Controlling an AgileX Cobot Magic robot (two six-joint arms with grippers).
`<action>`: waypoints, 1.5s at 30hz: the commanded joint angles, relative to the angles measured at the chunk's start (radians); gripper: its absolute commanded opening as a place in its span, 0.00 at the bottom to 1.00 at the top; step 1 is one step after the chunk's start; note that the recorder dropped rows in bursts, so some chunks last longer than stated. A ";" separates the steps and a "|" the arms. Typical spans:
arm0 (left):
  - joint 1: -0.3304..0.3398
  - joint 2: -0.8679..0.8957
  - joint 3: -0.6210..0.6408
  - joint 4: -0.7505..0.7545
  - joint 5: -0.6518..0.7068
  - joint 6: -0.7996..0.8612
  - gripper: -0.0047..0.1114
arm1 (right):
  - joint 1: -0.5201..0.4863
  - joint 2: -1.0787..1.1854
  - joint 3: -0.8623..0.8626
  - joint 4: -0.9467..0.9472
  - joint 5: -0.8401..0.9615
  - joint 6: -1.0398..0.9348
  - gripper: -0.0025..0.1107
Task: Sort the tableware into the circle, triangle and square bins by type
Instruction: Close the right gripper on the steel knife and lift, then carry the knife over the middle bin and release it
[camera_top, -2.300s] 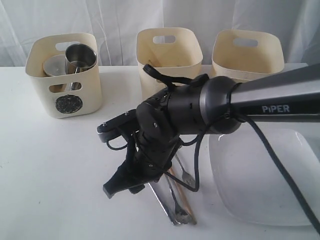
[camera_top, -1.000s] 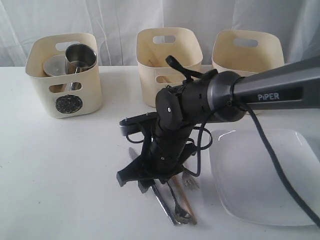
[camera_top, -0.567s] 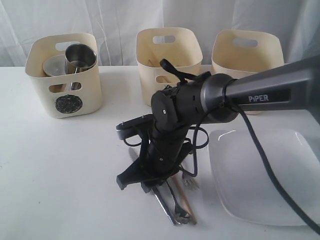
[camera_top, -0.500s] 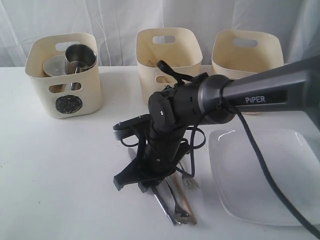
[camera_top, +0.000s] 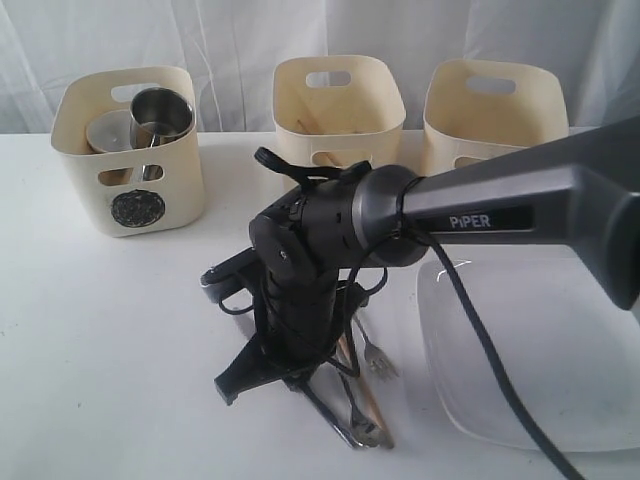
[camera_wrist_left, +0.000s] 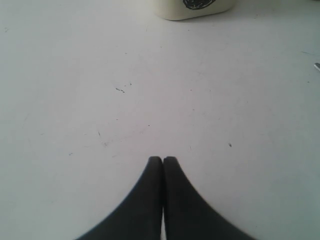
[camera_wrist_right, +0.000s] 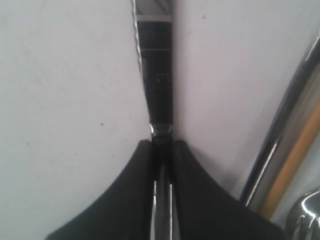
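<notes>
Steel mug (camera_top: 160, 112) binned; right gripper (camera_wrist_right: 161, 143) pinches the steel knife (camera_wrist_right: 156, 75); left gripper (camera_wrist_left: 162, 161) closed, empty; white square plate (camera_top: 530, 360) waits.

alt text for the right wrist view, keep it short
The right arm's black fingers are closed on a steel knife, with the white table behind it. To one side lie a steel utensil handle and a wooden chopstick.
</notes>
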 joint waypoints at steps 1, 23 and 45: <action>0.003 -0.004 0.006 -0.011 0.009 -0.006 0.04 | -0.002 0.113 0.062 -0.060 0.141 0.004 0.02; 0.003 -0.004 0.006 -0.011 0.009 -0.006 0.04 | -0.002 -0.085 0.048 -0.028 0.005 -0.010 0.02; 0.003 -0.004 0.006 -0.011 0.009 -0.006 0.04 | -0.099 -0.420 0.046 0.064 -0.517 0.044 0.02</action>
